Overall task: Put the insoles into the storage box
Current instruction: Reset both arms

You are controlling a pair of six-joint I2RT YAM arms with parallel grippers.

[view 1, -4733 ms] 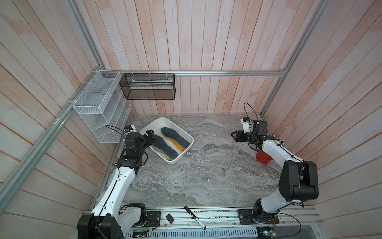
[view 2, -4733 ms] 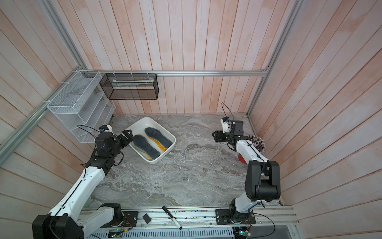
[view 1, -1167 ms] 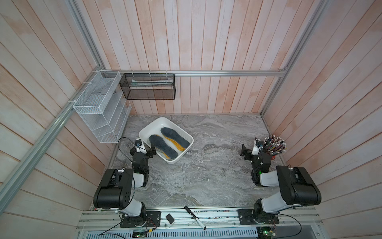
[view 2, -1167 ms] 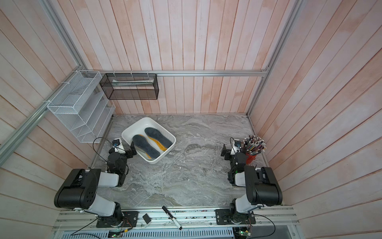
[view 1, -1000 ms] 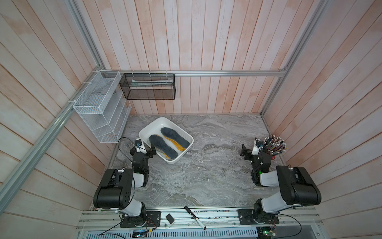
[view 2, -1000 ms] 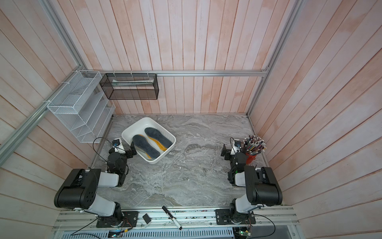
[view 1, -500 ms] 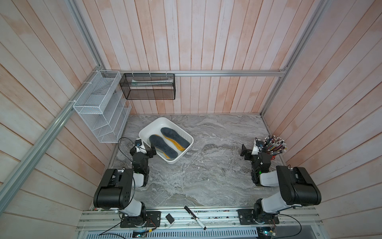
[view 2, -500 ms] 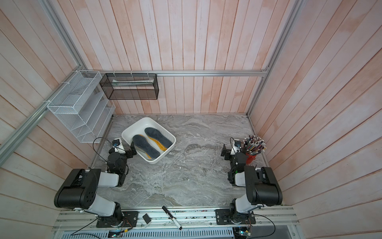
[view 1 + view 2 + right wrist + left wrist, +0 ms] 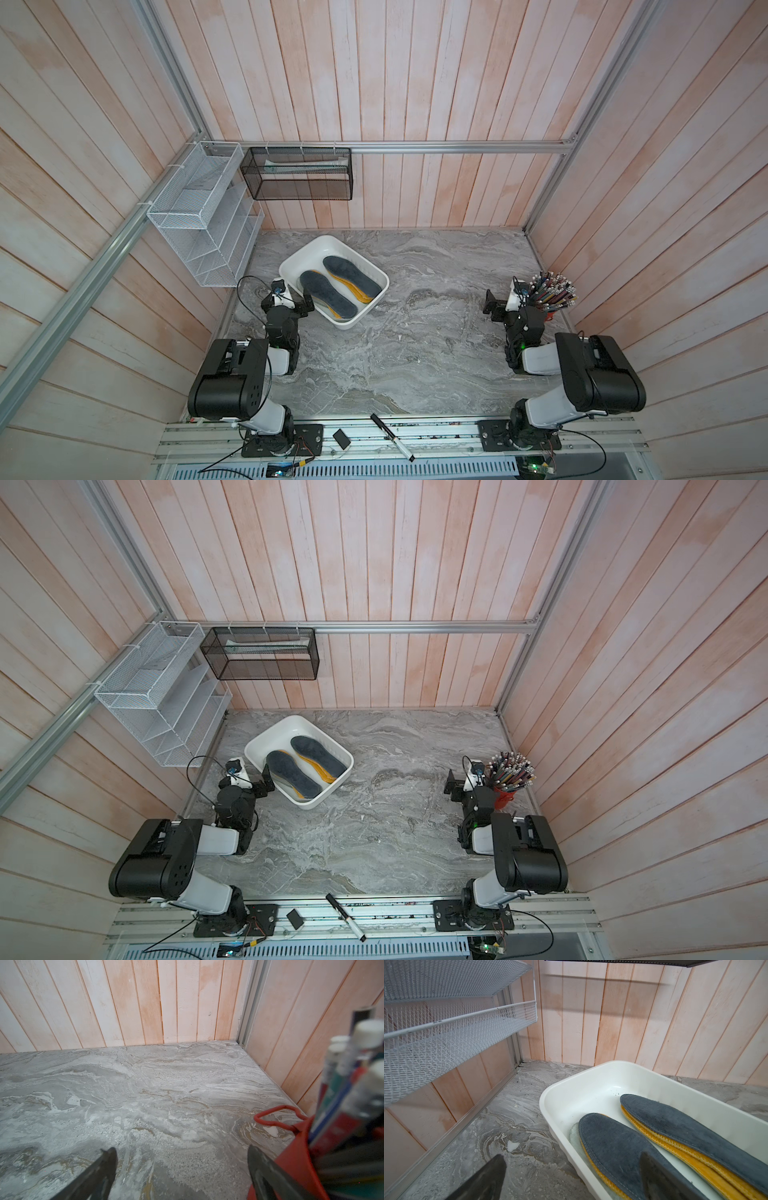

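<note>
The white storage box (image 9: 291,267) (image 9: 254,751) sits at an angle on the marble table, back left. Two dark grey fuzzy insoles (image 9: 328,293) (image 9: 318,752) lie side by side on top inside it. Orange-yellow insoles (image 9: 685,1153) show beneath them, and a pale translucent one (image 9: 574,1132) peeks out at the bottom. My left gripper (image 9: 286,301) (image 9: 572,1156) is open at the box's near end, one finger over a grey insole (image 9: 618,1147), the other over the table. My right gripper (image 9: 513,305) (image 9: 181,1150) is open over bare marble at the right.
A red cup of pens (image 9: 550,293) (image 9: 295,1159) stands right beside my right gripper. A white wire-mesh rack (image 9: 203,216) hangs on the left wall and a black mesh basket (image 9: 297,178) on the back wall. A marker (image 9: 392,436) lies on the front rail.
Since the oldest frames both arms have drawn back from reaching out and folded low near the front. Over the last second nothing has moved.
</note>
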